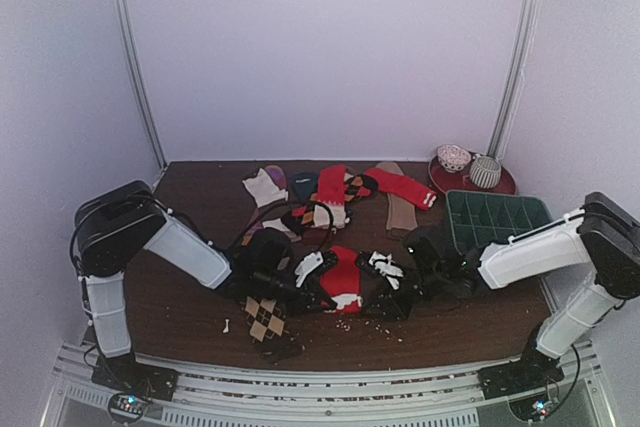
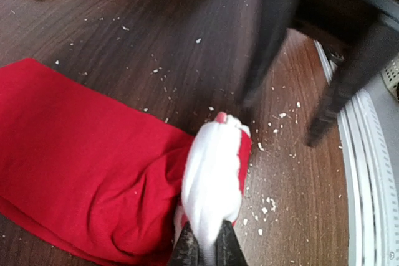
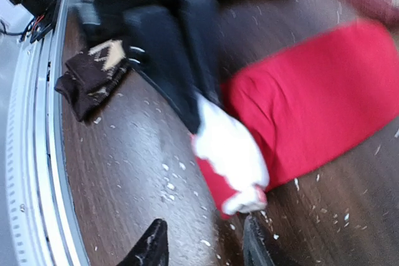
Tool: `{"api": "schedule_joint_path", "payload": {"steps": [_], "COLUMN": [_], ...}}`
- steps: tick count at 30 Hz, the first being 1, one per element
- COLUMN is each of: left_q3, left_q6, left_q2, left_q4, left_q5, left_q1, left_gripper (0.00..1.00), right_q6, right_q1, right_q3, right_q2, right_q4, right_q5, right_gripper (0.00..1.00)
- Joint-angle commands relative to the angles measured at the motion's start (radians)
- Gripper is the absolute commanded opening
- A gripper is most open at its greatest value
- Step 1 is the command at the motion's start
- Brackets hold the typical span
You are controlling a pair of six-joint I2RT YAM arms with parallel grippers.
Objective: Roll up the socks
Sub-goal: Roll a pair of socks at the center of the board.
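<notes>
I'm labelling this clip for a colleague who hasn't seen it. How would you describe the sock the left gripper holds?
On the dark wooden table, look at the middle of the near edge. The red sock lies there, its white cuff pinched in the left gripper. Other red socks lie ungripped at the back; the argyle sock beside it is brown.

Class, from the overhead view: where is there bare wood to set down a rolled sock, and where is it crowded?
Bare patches on the dark wooden table: back left, between the left arm and the white-and-purple cloth sock; front right, on the near side of the right arm. Crowded: the centre, around the red cloth sock and brown argyle sock.
</notes>
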Motion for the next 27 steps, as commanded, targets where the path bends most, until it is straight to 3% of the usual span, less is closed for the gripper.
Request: {"api": "schedule_joint_path", "payload": {"steps": [1, 6, 19, 23, 27], "left_q3": [-0.016, -0.006, -0.012, -0.014, -0.016], "left_q6": [-0.054, -0.052, -0.039, -0.034, -0.024], "left_q2": [0.116, 0.122, 0.136, 0.136, 0.135], "left_q4": [-0.315, -0.372, -0.394, -0.393, -0.392], "left_q5": [-0.056, -0.020, -0.006, 0.003, 0.011], "left_q1": [0.024, 0.039, 0.046, 0.046, 0.046], "left_gripper": [0.00, 0.00, 0.00, 0.00, 0.00], "right_q6": [-0.222, -0.327, -0.413, -0.397, -0.353], "right_q1": [0.128, 0.180, 0.181, 0.180, 0.178], "right_q3": [-0.066, -0.087, 0.009, 0.016, 0.009], "right_q2": [-0.113, -0.110, 0.118, 0.164, 0.198], "right_q4": [0.149, 0.247, 0.272, 0.262, 0.251], "right_q5": [0.347, 0.433, 0.372, 0.393, 0.413], "right_gripper": [0.45, 0.49, 0.49, 0.44, 0.27]}}
